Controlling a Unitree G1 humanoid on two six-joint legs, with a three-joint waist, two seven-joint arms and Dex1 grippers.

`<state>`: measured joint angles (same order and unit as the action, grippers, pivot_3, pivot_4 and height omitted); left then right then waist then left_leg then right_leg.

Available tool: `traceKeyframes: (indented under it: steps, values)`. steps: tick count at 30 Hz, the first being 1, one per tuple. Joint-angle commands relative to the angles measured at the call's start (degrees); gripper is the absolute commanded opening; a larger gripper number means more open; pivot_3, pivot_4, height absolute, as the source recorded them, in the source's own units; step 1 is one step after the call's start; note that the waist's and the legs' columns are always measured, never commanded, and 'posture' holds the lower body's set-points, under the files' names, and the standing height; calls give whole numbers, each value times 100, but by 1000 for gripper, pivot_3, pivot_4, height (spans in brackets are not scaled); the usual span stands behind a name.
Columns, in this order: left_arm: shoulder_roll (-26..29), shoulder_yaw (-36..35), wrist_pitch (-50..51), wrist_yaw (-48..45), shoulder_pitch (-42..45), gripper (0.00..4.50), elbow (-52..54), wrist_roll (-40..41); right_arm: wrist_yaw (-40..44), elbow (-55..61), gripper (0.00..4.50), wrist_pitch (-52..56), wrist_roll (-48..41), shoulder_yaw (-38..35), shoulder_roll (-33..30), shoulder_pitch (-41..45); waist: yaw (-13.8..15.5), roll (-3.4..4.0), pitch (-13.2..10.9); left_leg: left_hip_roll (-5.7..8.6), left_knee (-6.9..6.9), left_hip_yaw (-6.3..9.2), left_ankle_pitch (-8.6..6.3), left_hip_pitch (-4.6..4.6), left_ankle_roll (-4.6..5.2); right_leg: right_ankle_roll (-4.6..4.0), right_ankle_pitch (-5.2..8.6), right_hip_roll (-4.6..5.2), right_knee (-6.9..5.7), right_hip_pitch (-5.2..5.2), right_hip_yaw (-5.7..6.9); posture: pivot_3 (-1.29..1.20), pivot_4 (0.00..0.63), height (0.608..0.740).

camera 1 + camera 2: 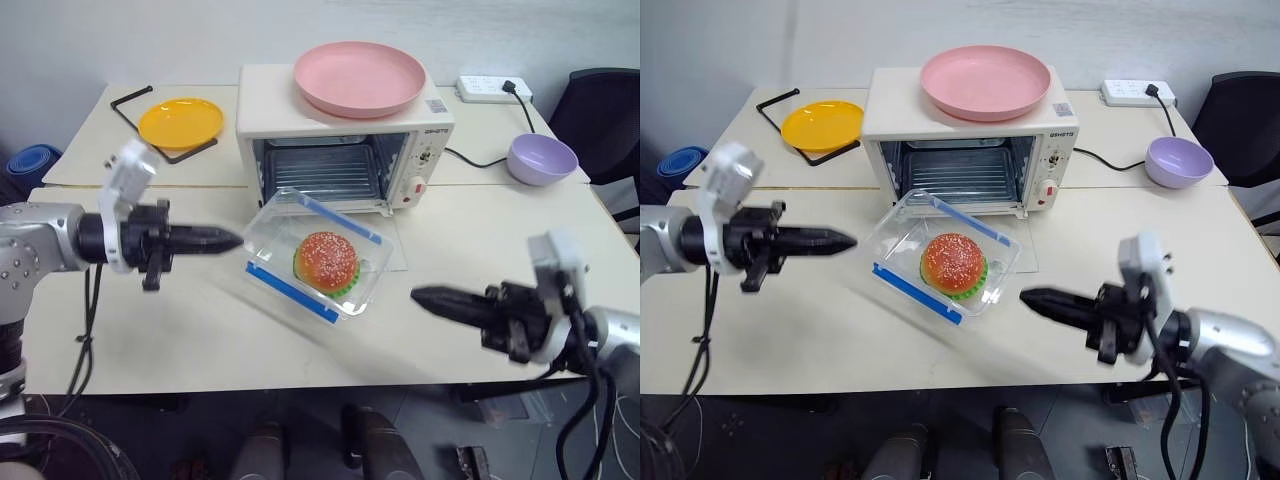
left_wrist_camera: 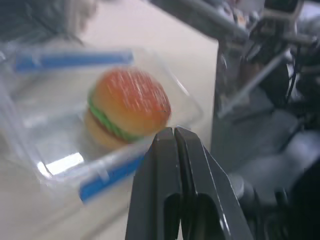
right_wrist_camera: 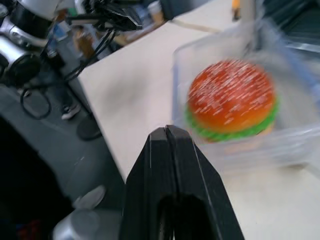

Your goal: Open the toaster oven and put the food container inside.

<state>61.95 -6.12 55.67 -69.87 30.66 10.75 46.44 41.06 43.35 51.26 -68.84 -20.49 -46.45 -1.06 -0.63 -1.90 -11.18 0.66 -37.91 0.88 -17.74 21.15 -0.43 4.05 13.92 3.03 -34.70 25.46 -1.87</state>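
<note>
The cream-white toaster oven [image 1: 425,165] stands at the back of the table, its glass door [image 1: 396,250] folded down and the rack inside showing. The clear food container [image 1: 275,240] with blue clips sits tilted just in front of the oven, partly on the lowered door, with a sesame-bun hamburger [image 1: 325,262] inside. My left gripper [image 1: 236,240] is shut and empty, pointing at the container's left side a short gap away. My right gripper [image 1: 420,296] is shut and empty, off the container's near right corner. The wrist views show the shut left gripper [image 2: 174,131] and right gripper [image 3: 166,129] facing the hamburger.
A pink plate [image 1: 358,78] lies on top of the oven. A yellow plate [image 1: 180,122] on a black stand sits back left, a purple bowl [image 1: 541,158] back right, a power strip [image 1: 492,90] behind it. A black chair [image 1: 605,110] stands at the right.
</note>
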Motion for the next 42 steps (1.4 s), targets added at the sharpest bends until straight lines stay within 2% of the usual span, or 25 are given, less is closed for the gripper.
traceKeyframes:
  steps: [1,6,10,14,19,30,42]
  values:
    - [191,466,-778,-360,-211,0,222,-684,-365,237,31,-91,655,690,27,-93,2,0,0,0,0,-2,1,0,2,-2,1,1,0,0,-2,0,150,740]
    - [-257,1109,-1375,-23,-82,0,-135,-1524,-513,-83,31,-297,1537,1879,415,167,44,0,0,-1,-3,-3,3,5,6,5,-3,-9,12,0,-3,0,150,740]
    - [-594,1377,-1636,98,77,0,-384,-1950,-543,-562,31,-388,1828,2287,834,598,37,-1,0,-5,-7,-4,-1,9,12,51,-29,-49,13,0,-6,0,150,740]
    - [-997,1440,-1674,333,310,0,-638,-2170,-501,-1086,31,-554,2248,2566,1125,1085,44,-1,0,-7,-11,-6,-2,8,14,54,-31,-53,4,1,-2,0,150,740]
    - [-1467,1352,-1725,681,540,0,-947,-2315,-612,-1715,31,-751,2885,2691,1327,1519,41,0,0,-8,-11,-2,-5,6,16,57,-32,-52,-17,6,-3,0,150,740]
    - [-2485,1108,-1823,1637,858,0,-1499,-2469,-981,-3148,31,-1315,3783,2407,2003,2691,39,0,0,-14,-17,1,-6,5,13,59,-35,-41,-31,10,-4,0,150,740]
    - [-3504,629,-2540,3060,1744,0,-2978,-2982,-1829,-5544,31,-2616,4837,2134,3197,4336,-50,1,0,-19,-16,-6,-2,7,3,57,-48,-39,-45,18,3,0,150,740]
